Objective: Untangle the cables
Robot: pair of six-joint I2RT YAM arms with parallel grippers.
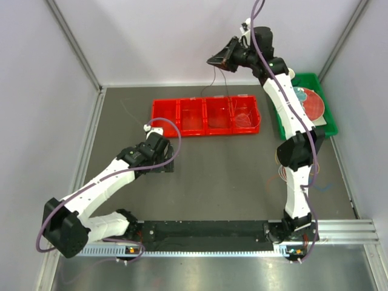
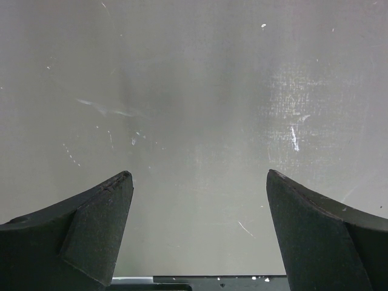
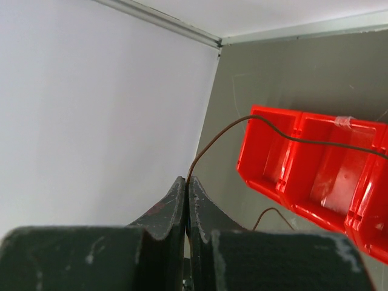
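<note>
My right gripper [image 1: 213,62] is raised high above the back of the table and is shut on a thin dark brown cable [image 3: 225,128]. In the right wrist view the cable leaves the closed fingertips [image 3: 187,180] and arcs right over the red bin [image 3: 315,163]. In the top view the cable [image 1: 227,88] hangs down toward the bin [image 1: 206,131]. A pale loop [image 1: 245,116] lies in the bin's rightmost compartment. My left gripper [image 1: 162,162] is low over the table by the bin's left end. It is open and empty [image 2: 198,176].
A green tray [image 1: 327,124] holding a red coil [image 1: 310,103] stands at the back right, behind the right arm. Thin loose cables [image 1: 324,187] lie on the table beside the right arm's lower link. White walls enclose the left, back and right sides.
</note>
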